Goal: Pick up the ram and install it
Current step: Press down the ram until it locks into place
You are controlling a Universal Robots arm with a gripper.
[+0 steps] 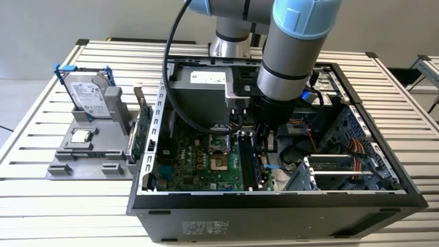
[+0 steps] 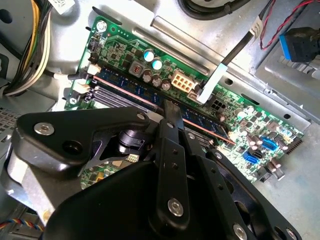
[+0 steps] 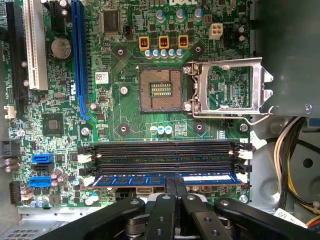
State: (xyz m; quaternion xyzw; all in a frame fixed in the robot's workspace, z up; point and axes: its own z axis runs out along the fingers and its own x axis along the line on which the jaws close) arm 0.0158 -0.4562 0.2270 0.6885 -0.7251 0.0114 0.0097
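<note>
The gripper (image 3: 175,192) is reaching down into the open computer case (image 1: 274,198), its fingers pinching the ram (image 3: 165,179) at mid-length as the stick is sitting in the memory slot (image 3: 165,155) row nearest the board's edge. It looks light, stiff and thin, probably fragile, best held by its long edges. Beyond, the motherboard (image 3: 130,100) is showing an empty processor socket (image 3: 160,90). Farther off, the slatted table (image 1: 41,195) is carrying a hard drive (image 1: 89,95).

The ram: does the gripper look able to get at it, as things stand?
Yes, it seems so: the gripper appears shut on the ram at its middle, at a motherboard slot, with nothing between them.
</note>
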